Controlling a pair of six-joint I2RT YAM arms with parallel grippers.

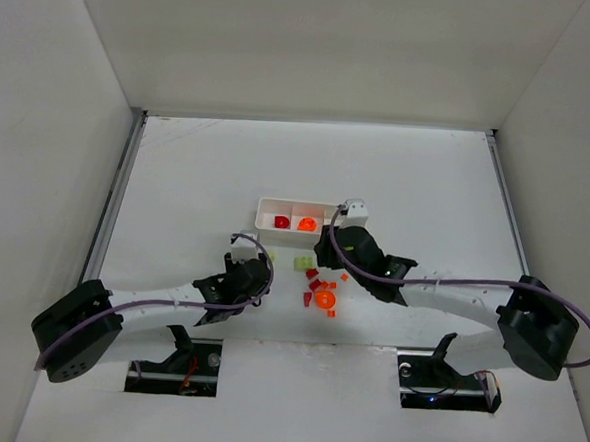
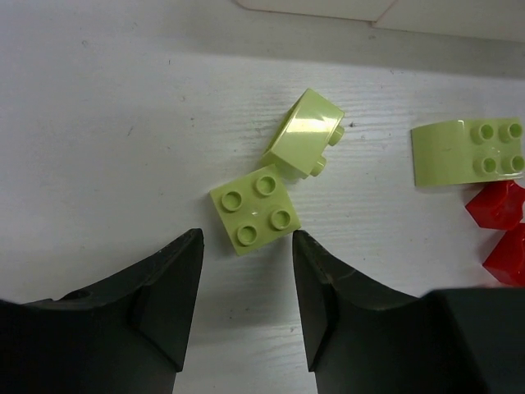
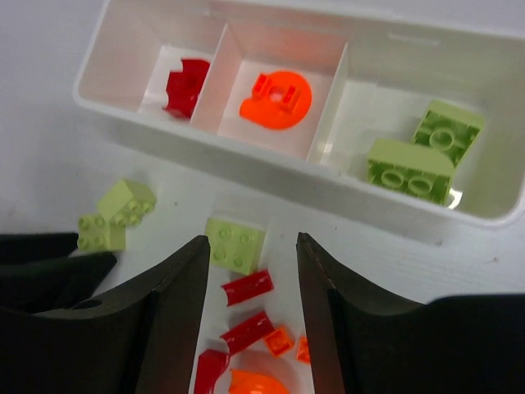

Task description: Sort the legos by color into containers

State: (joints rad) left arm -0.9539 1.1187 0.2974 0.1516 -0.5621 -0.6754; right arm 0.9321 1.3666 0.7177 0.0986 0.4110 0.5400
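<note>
The white three-compartment tray (image 1: 276, 204) holds a red lego (image 3: 184, 82) on the left, an orange one (image 3: 277, 98) in the middle and two yellow-green ones (image 3: 422, 152) on the right. My right gripper (image 3: 250, 246) is open and empty above loose legos in front of the tray (image 3: 287, 168): a yellow-green brick (image 3: 235, 244), red pieces (image 3: 248, 287) and orange pieces (image 3: 279, 341). My left gripper (image 2: 246, 246) is open and empty, just short of a flat yellow-green brick (image 2: 253, 209); a tilted yellow-green brick (image 2: 305, 134) touches it.
Another yellow-green brick (image 2: 466, 152) and red pieces (image 2: 496, 205) lie to the right of the left gripper. In the top view the loose pile (image 1: 319, 283) sits by the right gripper. White walls enclose the table on three sides.
</note>
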